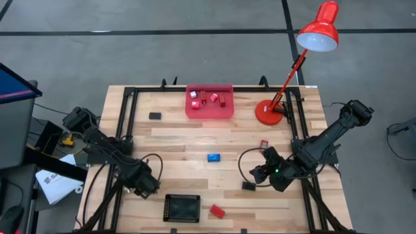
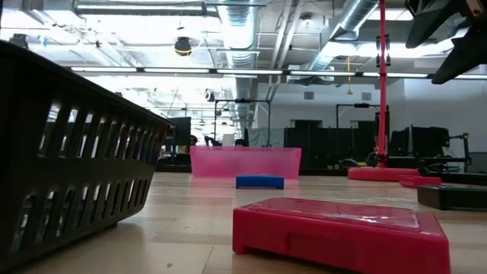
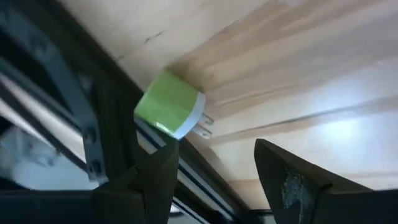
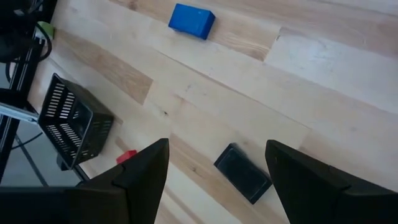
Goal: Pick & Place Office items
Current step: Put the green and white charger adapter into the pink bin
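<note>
- Wood bench (image 1: 195, 140): blue block (image 1: 213, 157) mid-bench.
- Left gripper (image 3: 214, 168) part open, at left edge; only its wrist view shows green-white plug (image 3: 171, 104).
- Right gripper (image 4: 217, 171) part open over black rectangle (image 4: 244, 172).

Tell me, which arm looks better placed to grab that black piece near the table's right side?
The right one, probably. Its open gripper hangs well above the black piece, which shows between its fingers. The left gripper is far off, by a green plug.

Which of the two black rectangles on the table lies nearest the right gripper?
The black rectangle just in front of the right gripper; the other black piece lies far off beside the pink tray.
</note>
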`<state>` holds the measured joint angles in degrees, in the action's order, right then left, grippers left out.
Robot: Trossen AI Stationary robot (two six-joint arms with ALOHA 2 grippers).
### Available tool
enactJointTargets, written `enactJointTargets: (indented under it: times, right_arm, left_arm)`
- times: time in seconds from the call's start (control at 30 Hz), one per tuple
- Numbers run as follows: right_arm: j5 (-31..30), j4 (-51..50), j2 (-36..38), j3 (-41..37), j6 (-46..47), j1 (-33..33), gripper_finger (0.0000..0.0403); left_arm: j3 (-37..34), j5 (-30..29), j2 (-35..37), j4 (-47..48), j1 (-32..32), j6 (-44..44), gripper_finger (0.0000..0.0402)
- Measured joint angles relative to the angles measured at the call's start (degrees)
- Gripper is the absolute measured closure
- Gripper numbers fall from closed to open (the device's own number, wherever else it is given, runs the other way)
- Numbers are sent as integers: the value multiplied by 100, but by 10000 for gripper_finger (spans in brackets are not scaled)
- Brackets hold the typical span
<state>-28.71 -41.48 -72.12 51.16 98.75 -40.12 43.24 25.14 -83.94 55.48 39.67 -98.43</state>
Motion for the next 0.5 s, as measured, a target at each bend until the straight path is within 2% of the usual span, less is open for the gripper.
enactJointTargets:
  times: [0.33,0.5]
  right_arm:
    - [-55,23,0,0,-339,-7,143]
    - [-113,38,0,0,-416,-115,143]
  left_arm:
    - [2,-164,0,-88,14,-2647,198]
    - [-156,-167,0,-303,57,-3516,198]
